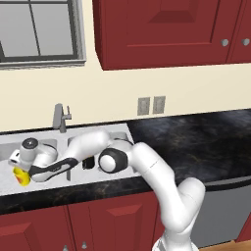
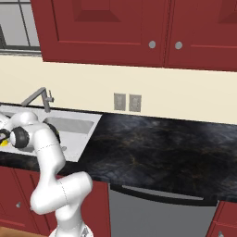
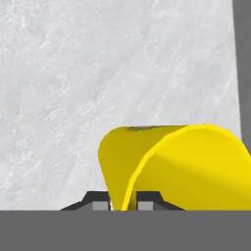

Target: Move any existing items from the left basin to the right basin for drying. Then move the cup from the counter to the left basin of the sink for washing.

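The arm reaches down into the left basin (image 1: 6,147) of the sink. My gripper (image 1: 18,168) is shut on the rim of the yellow cup (image 1: 21,177), which hangs low over the basin's front part. In the hand view the cup (image 3: 181,166) tilts to the right, its wall pinched at the gripper (image 3: 122,204), with the pale basin floor (image 3: 98,73) behind it. A sliver of the cup (image 2: 2,143) shows at the left edge of the right base view. The right basin (image 1: 120,138) lies under the forearm.
A black cylinder (image 1: 88,163) stands in the right basin. The grey faucet (image 1: 60,117) rises behind the divider. Black counter (image 1: 196,142) stretches to the right, over a dishwasher (image 1: 225,211). Red wall cabinets (image 1: 166,29) hang above.
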{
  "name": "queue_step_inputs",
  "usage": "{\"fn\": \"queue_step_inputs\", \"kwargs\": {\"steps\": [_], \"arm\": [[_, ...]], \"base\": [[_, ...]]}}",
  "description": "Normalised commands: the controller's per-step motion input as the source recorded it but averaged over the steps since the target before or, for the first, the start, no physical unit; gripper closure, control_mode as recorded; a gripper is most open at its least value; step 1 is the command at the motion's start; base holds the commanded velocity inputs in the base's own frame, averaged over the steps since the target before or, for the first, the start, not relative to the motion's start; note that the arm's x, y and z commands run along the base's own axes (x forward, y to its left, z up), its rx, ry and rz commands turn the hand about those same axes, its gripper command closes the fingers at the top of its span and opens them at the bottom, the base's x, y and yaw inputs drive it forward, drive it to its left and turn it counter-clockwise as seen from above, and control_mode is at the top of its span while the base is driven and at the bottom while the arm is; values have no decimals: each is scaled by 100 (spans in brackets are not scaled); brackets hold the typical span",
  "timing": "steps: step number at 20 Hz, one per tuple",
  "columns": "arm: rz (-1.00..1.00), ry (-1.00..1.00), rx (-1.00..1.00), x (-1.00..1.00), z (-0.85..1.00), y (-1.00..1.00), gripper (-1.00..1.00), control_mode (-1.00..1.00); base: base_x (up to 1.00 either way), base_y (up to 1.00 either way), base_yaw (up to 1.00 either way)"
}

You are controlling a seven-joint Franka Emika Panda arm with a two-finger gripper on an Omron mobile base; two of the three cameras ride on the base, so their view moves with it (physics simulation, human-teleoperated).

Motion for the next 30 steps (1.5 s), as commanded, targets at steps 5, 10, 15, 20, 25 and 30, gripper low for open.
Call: {"fn": "queue_step_inputs", "kwargs": {"steps": [5, 10, 15, 20, 25, 30], "arm": [[2, 0, -2, 7, -13, 0, -100, -100], [0, 0, 0, -2, 0, 0, -100, -100], [0, 0, 0, -19, 43, 0, -100, -100], [0, 0, 0, -22, 76, 0, -100, -100], [0, 0, 0, -30, 41, -17, -100, -100], [0, 0, 0, -45, 9, -53, -100, -100]], "base": [[0, 0, 0], [0, 0, 0], [0, 0, 0], [0, 0, 0], [0, 0, 0], [0, 0, 0]]}}
